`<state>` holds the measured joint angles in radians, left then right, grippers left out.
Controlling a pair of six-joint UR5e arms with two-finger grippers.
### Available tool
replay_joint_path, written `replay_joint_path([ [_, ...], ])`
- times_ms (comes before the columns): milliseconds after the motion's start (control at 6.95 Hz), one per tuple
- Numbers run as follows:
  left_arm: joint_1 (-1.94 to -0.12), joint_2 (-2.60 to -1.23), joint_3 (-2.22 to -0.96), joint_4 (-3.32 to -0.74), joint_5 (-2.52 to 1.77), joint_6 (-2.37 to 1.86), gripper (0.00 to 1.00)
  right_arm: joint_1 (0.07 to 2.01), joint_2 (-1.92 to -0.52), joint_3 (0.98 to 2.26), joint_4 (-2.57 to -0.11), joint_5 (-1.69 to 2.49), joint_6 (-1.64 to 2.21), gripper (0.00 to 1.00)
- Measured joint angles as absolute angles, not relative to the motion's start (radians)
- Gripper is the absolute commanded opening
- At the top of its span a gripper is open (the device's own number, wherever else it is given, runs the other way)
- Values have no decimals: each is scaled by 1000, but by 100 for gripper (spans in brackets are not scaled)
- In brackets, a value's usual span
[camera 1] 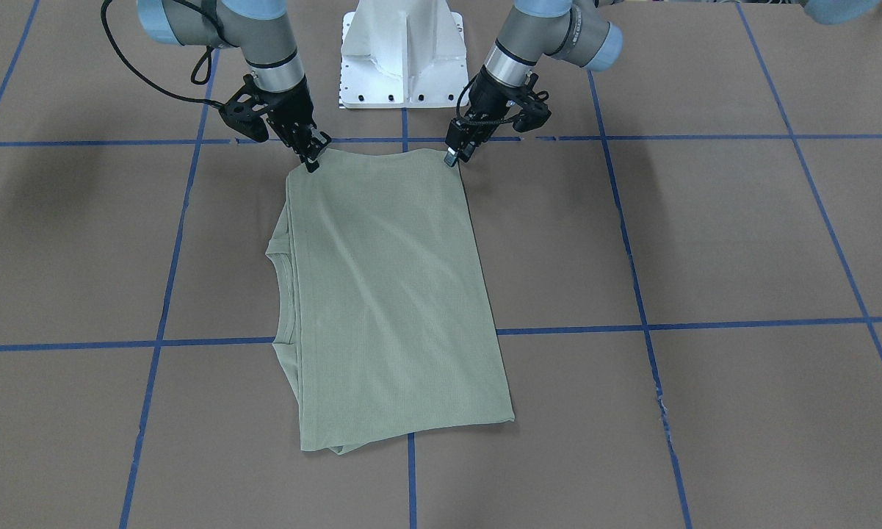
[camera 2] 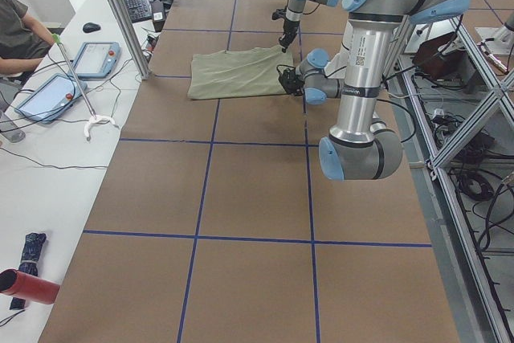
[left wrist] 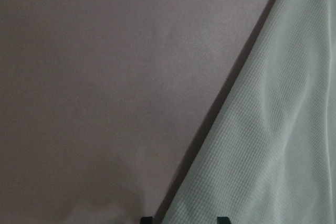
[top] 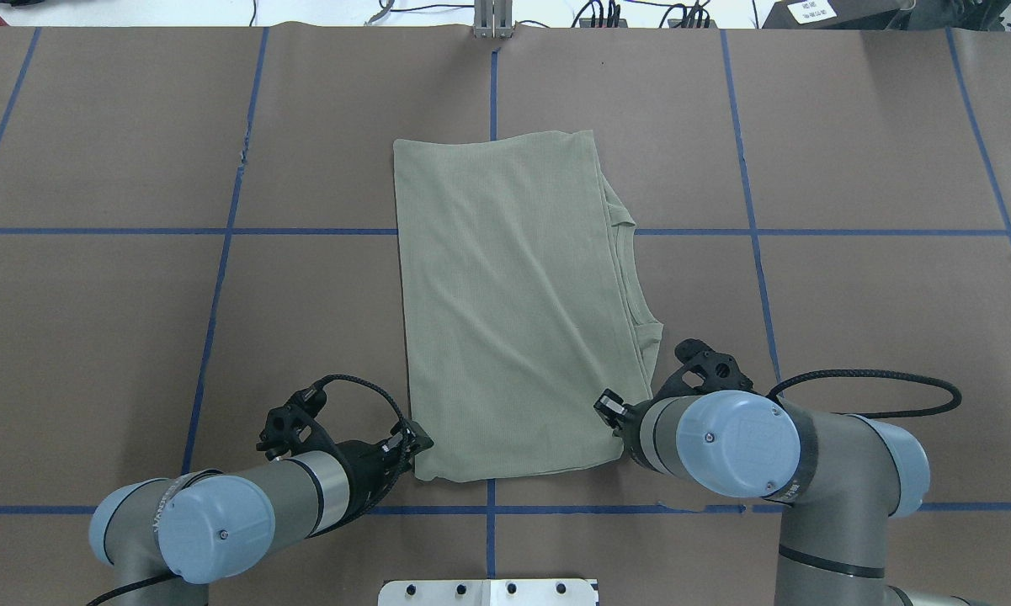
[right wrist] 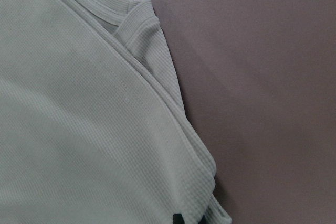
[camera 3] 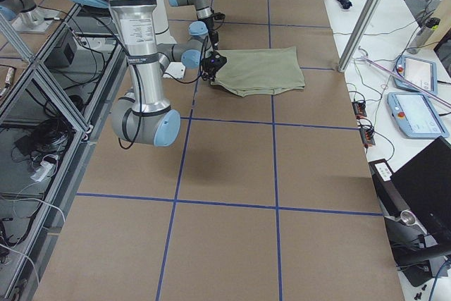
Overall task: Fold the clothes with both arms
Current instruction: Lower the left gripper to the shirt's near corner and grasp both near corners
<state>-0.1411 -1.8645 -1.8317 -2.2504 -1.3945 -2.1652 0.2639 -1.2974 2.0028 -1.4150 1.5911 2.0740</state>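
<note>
Folded shirt [camera 1: 389, 294] flat on counter [camera 1: 705, 242]. Left end effector [camera 1: 452, 157] released, tips straddling one corner's edge. Right end effector [camera 1: 313, 162] at other corner, gripping it.

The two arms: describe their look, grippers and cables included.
Both the left arm and the right arm are silver tubes with grey joints and round light-blue caps. Each carries a small printed label on one tube, too small to read. The left gripper and the right gripper are black, with narrow jaws. Black cables loop to each wrist.
</note>
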Motion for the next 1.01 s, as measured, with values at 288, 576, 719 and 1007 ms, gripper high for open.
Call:
replay_joint_path([
  [288,-130,-1865,-1831,-2250,-1394,-2167,47,264,-1298,2009,-1415,1593,2074,0],
  [576,-128,-1865,-1832,-2250,-1394,-2174,23,265,-1299,2017,-1416,1596,2074,0],
  [719,-127,-1864,-1832,-2250,-1394,-2185,1,265,-1299,2018,-1416,1597,2074,0],
  [1007,-127,-1863,-1832,-2250,-1394,-2195,0,265,-1299,2019,-1416,1597,2074,0],
])
